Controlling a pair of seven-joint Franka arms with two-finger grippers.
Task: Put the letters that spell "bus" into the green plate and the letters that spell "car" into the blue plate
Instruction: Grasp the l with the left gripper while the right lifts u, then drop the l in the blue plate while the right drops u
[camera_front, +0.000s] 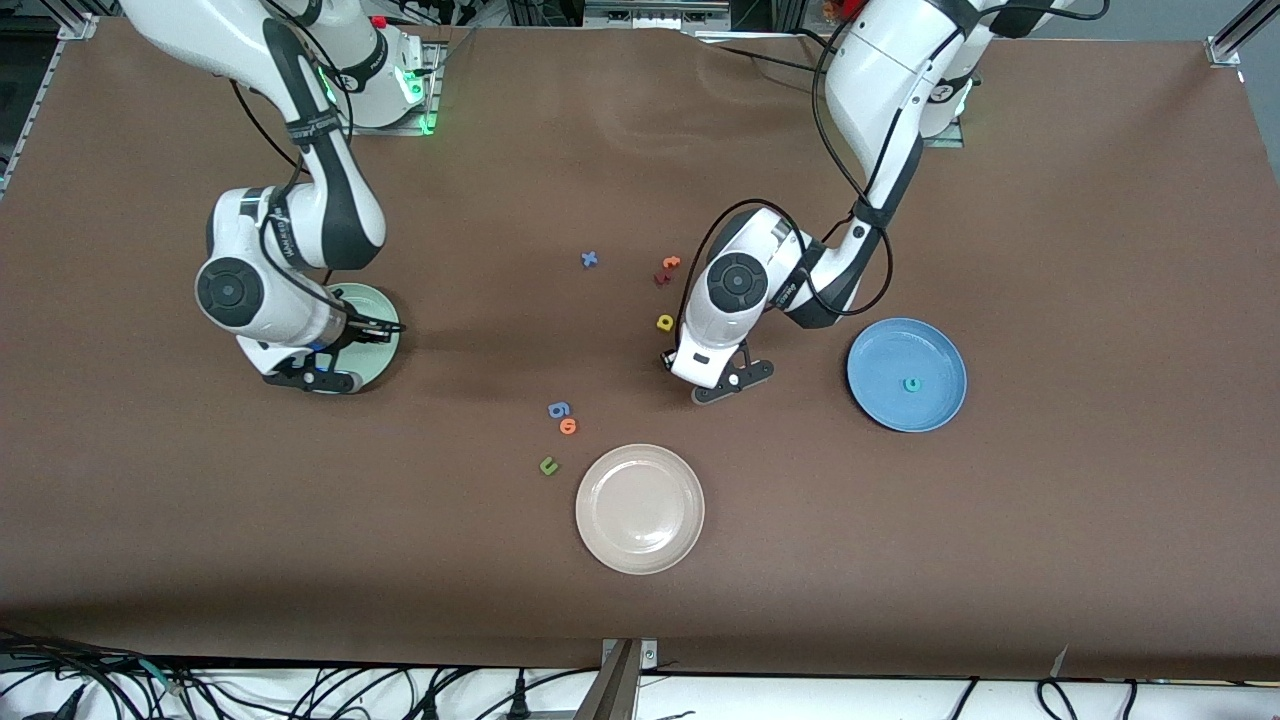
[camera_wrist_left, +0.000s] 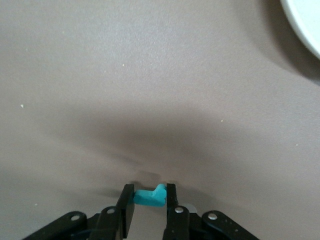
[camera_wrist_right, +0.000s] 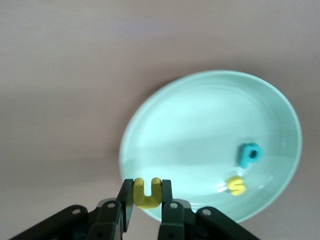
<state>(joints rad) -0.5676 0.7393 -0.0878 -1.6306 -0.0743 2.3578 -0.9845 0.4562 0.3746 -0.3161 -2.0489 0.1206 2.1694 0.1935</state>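
In the right wrist view my right gripper (camera_wrist_right: 147, 190) is shut on a yellow "u" (camera_wrist_right: 148, 196) over the rim of the green plate (camera_wrist_right: 200, 115). A teal-blue "b" (camera_wrist_right: 248, 154) and a yellow "s" (camera_wrist_right: 236, 185) lie in that plate. My left gripper (camera_wrist_left: 150, 192) is shut on a small teal letter (camera_wrist_left: 148, 198) just above the bare table. In the front view the right gripper (camera_front: 322, 362) covers much of the green plate (camera_front: 386, 338). The left gripper (camera_front: 712, 380) is beside the blue plate (camera_front: 880, 350), which holds a teal "c" (camera_front: 911, 384). A yellow "a" (camera_front: 665, 322) lies by the left hand.
A beige-white plate (camera_front: 640, 508) sits nearer the front camera, its edge also in the left wrist view (camera_wrist_left: 305, 25). Loose letters: blue "x" (camera_front: 590, 259), orange "t" (camera_front: 671, 263), a dark red one (camera_front: 661, 277), a blue one (camera_front: 559, 409), orange "o" (camera_front: 568, 426), olive "u" (camera_front: 548, 465).
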